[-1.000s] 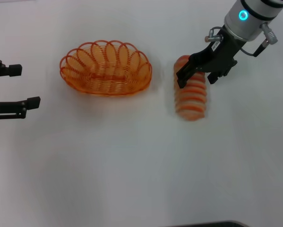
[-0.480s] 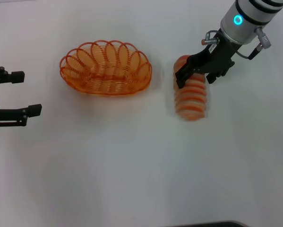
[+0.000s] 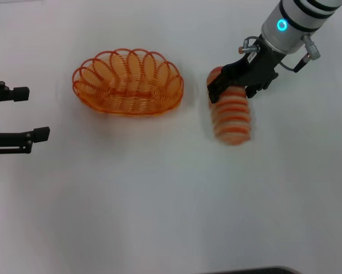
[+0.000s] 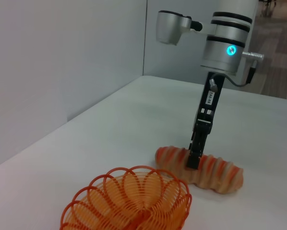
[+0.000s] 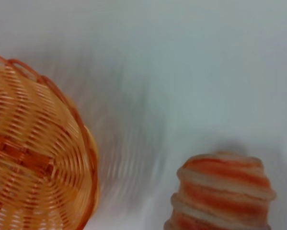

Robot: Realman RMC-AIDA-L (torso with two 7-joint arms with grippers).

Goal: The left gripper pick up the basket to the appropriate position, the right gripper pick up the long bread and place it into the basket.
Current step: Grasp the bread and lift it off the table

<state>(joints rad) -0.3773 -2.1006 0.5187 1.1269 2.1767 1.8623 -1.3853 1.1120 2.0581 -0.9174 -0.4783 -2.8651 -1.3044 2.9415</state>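
Note:
The orange wire basket stands on the white table left of centre; it also shows in the left wrist view and the right wrist view. The striped long bread lies flat on the table to the basket's right, also in the wrist views. My right gripper is open, its fingers straddling the far end of the bread down at bread level. My left gripper is open and empty at the left edge, apart from the basket.
The white table stretches bare in front of the basket and bread. A grey wall rises along the table's far edge in the left wrist view.
My right gripper has shifted slightly back and to the left over the bread's far end. The bread's far end has shifted slightly left; the basket stays in place. The left gripper has barely moved.

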